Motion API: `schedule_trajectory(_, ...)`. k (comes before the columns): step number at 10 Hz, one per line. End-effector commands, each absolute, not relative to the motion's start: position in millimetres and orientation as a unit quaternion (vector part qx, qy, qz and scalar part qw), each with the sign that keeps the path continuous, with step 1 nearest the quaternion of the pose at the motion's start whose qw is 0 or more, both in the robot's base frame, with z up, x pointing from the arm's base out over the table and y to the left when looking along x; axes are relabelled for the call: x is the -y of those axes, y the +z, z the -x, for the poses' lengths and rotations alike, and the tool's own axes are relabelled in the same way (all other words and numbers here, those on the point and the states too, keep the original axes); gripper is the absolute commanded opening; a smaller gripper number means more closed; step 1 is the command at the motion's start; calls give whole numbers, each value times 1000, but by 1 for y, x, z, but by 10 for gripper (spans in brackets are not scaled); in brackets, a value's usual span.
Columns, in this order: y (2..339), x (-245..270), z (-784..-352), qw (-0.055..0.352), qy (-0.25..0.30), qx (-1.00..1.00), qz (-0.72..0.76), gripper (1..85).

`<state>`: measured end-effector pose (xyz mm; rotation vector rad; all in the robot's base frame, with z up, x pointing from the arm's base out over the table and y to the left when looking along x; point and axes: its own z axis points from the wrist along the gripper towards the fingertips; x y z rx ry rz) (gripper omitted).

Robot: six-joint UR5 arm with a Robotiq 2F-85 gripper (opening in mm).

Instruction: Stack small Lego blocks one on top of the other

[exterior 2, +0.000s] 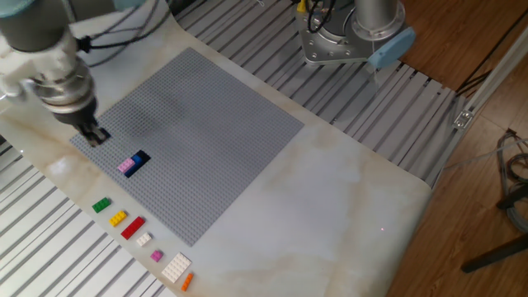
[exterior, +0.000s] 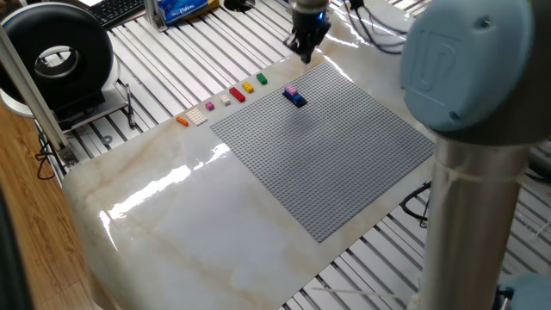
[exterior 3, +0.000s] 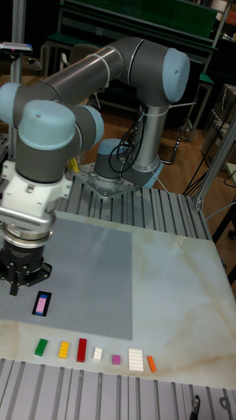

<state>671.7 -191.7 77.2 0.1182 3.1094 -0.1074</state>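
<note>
A pink-purple brick sits pressed onto a blue brick near the grey baseplate's far corner. In the other fixed view the pink-purple brick covers one end of the blue brick, and a black edge shows at the far end. The tall fixed view shows the pink brick framed by a dark one. My gripper hangs above and beyond the stack, open and holding nothing. It is also apart from the stack in the other fixed view and the tall one.
A row of loose bricks lies on the marble beside the baseplate: green, yellow, red, small white, small pink, large white, orange. The arm's base stands at the table's far side.
</note>
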Motion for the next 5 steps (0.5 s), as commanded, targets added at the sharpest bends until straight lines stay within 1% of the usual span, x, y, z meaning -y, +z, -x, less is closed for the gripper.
schedule_trajectory(1,86,217,-692,19,-19,-997,-70,10)
schedule_trajectory(3,74,224,-712,44,-11,-996,-79,10)
schedule_trajectory(5,69,233,-722,47,-13,-994,-98,10)
